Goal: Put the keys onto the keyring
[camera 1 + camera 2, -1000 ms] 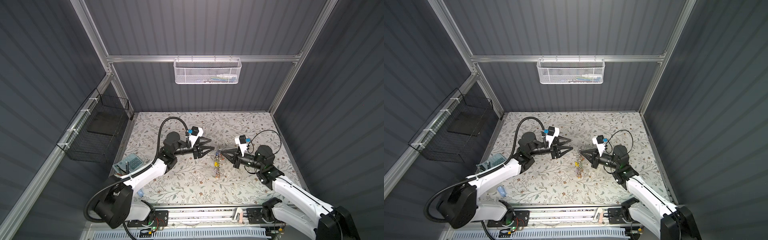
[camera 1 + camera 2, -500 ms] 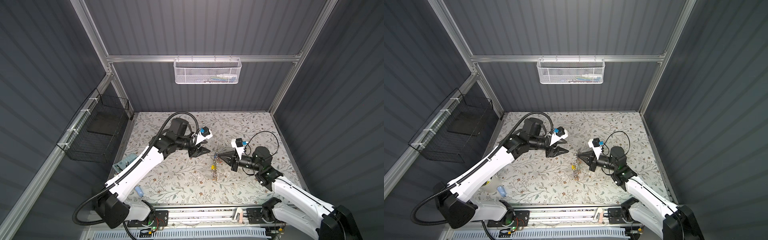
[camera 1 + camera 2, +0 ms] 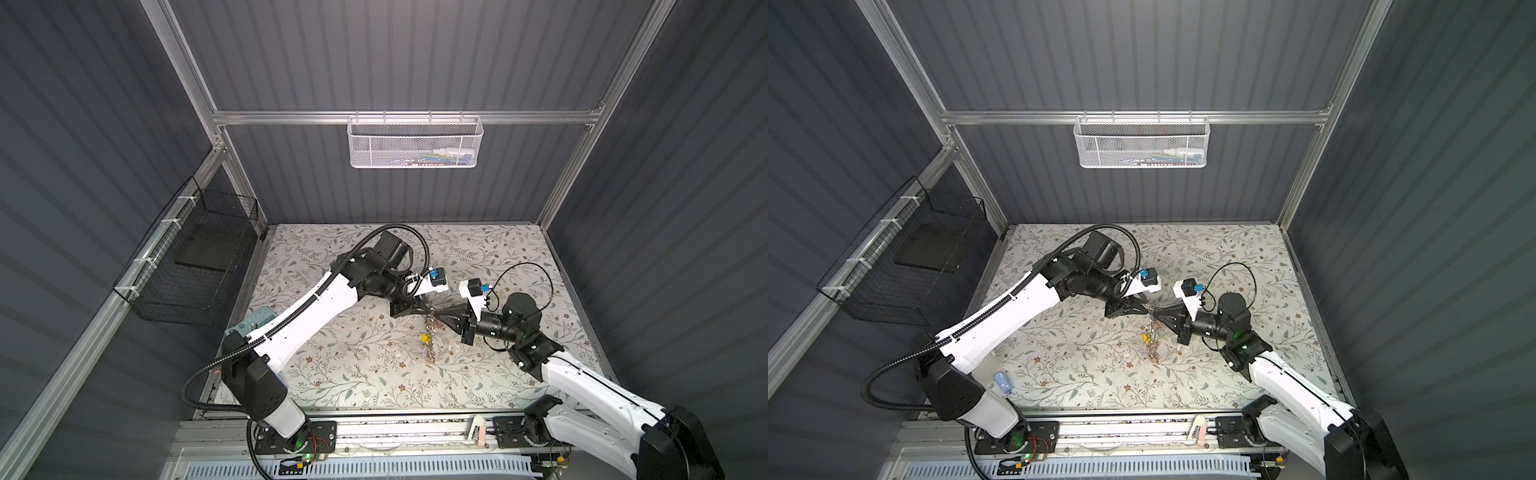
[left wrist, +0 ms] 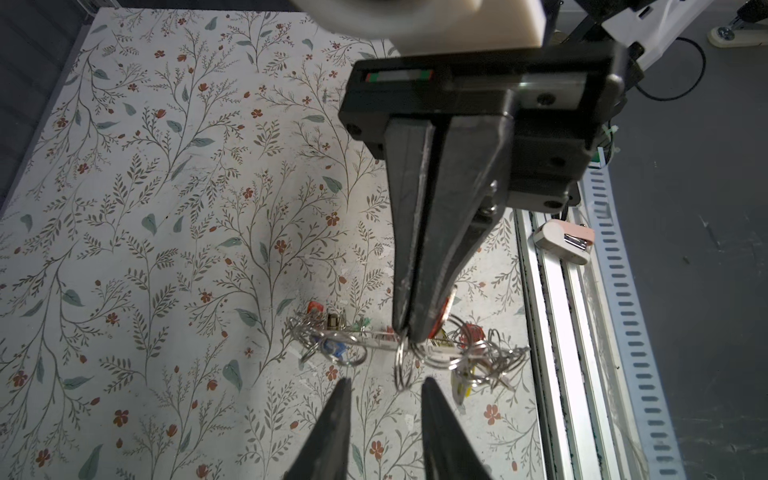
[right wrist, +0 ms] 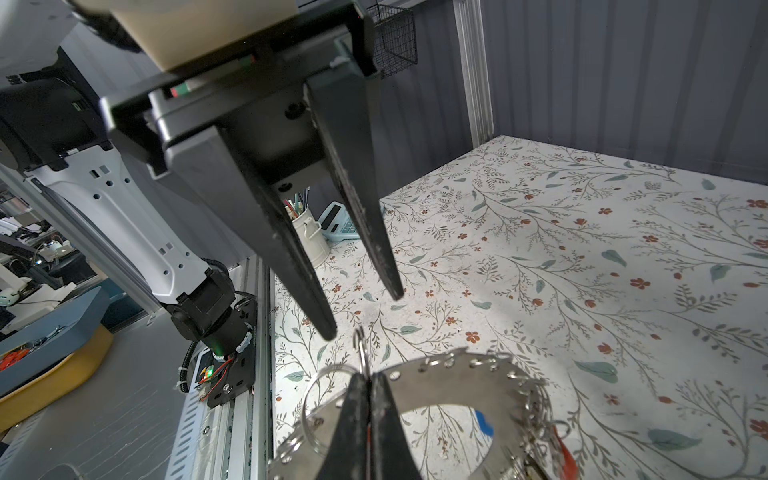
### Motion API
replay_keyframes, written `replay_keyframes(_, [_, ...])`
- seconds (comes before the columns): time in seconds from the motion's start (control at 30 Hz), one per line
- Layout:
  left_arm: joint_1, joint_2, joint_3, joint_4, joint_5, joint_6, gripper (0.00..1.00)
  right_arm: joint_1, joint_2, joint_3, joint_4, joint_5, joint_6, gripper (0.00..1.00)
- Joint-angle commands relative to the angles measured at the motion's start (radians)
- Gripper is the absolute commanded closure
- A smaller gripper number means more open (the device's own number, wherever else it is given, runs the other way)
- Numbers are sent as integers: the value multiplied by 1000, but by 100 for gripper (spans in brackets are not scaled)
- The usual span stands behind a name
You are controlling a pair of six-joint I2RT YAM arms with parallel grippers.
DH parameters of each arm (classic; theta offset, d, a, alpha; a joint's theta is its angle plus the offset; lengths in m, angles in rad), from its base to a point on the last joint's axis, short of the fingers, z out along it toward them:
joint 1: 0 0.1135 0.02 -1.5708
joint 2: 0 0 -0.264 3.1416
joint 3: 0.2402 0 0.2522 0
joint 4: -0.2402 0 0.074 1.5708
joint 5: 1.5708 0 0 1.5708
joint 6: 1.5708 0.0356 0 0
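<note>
two grippers are seen tip to tip: the keyring [image 5: 457, 374] is clamped at its rim by the right gripper [image 5: 368, 380], held above the table [image 5: 582, 249]; the left gripper [image 5: 362, 313] jaws are spread apart, just beside it.

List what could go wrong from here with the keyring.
1. The right pincer is shut on only the rim of the keyring; a push could make the disc swing or slip out.
2. The left pincer is open right at a thin wire ring standing up from the rim; closing may miss it or knock it aside.
</note>
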State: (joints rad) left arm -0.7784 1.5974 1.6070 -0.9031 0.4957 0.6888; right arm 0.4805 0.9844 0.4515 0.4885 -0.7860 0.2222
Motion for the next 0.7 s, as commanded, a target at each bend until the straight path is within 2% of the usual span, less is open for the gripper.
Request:
replay_keyframes(0.0, [-10, 15, 40, -55, -6, 24, 72, 6, -6, 39, 33, -21, -14, 100])
replay_keyframes(0.27, [-25, 41, 54, -62, 1, 23, 74, 7, -5, 41, 33, -20, -14, 100])
replay_keyframes(0.67, [-41, 69, 71, -64, 9, 21, 82, 7, -15, 38, 28, -19, -16, 100])
